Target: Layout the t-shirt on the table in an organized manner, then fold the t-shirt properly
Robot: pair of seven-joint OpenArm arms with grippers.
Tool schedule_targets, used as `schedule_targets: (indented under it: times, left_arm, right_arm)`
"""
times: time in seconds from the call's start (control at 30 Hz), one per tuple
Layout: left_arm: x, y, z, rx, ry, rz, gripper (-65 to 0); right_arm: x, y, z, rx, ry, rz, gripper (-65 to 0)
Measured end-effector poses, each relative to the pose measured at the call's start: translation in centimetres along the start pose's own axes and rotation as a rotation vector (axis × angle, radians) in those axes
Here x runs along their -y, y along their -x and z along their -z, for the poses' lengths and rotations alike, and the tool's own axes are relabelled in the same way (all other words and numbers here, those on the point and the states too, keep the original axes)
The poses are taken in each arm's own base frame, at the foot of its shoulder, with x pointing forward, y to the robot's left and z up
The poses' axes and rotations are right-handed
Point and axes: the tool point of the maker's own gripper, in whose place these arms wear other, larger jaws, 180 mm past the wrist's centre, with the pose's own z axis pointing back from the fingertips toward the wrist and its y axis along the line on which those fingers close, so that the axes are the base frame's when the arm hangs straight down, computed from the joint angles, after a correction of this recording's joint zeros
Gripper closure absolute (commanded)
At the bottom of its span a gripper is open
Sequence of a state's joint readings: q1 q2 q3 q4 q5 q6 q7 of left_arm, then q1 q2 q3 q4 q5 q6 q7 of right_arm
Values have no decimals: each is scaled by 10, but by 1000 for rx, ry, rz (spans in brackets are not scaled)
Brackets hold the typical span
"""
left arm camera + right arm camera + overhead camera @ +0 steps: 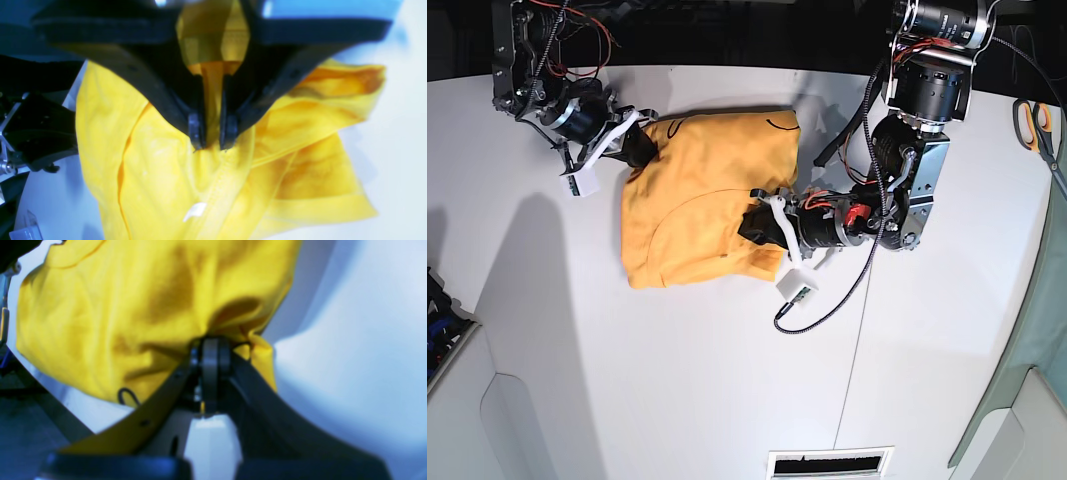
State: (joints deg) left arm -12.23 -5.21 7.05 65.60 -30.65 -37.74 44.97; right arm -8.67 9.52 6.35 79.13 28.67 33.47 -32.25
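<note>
The t-shirt [695,200] lies folded into a compact shape on the white bench [677,380], toward its far side between the two arms, so the folding is already under way. The left gripper [213,141] pinches a ridge of cloth near the collar seam, close to the small white tag [195,210], its jaws nearly together on the fabric. The right gripper [210,351] is clamped tight on a bunched edge at the opposite side. Judging from this, the shirt is past the laying-out and is now being folded.
</note>
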Motion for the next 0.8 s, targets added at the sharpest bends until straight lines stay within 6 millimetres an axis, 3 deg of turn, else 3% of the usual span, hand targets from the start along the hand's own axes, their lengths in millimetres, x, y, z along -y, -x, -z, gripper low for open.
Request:
schedule_targets:
  times: [0.27, 0.43, 0.6, 0.7, 0.8]
  left_arm:
    - [-13, 2, -10, -3, -22, 5, -90]
    - [-4, -18, -31, 43, 46, 12, -91]
    - [1, -31, -51, 67, 84, 25, -91]
    - [-5, -25, -67, 60, 92, 16, -91]
    - [-8, -2, -84, 21, 70, 37, -91]
  right_arm:
    - [-4, 5, 1, -33, -11, -9, 0]
    - [-4, 0, -1, -22, -6, -22, 0]
    - [-1, -18, -11, 22, 15, -42, 0]
    - [11, -26, -23, 27, 53, -40, 0]
    - [31, -35, -43, 72, 103, -17, 0]
